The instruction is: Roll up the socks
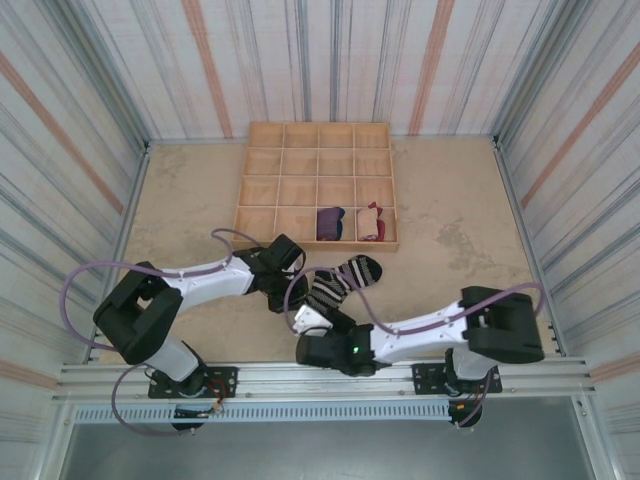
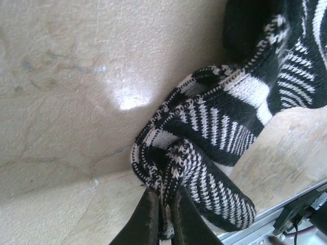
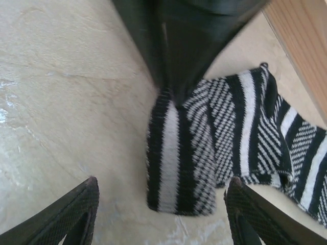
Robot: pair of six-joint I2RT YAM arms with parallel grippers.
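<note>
Pinching striped sock (image 2: 214, 120), left fingers (image 2: 144, 223) closed

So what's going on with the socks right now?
The left gripper is shut on a fold of the black-and-white striped sock, which lies bunched on the table in front of the wooden tray. The right gripper is open, its fingers either side of that sock's end, not touching it. The purple sock and the tan sock sit in neighbouring compartments of the tray's near row.
</note>
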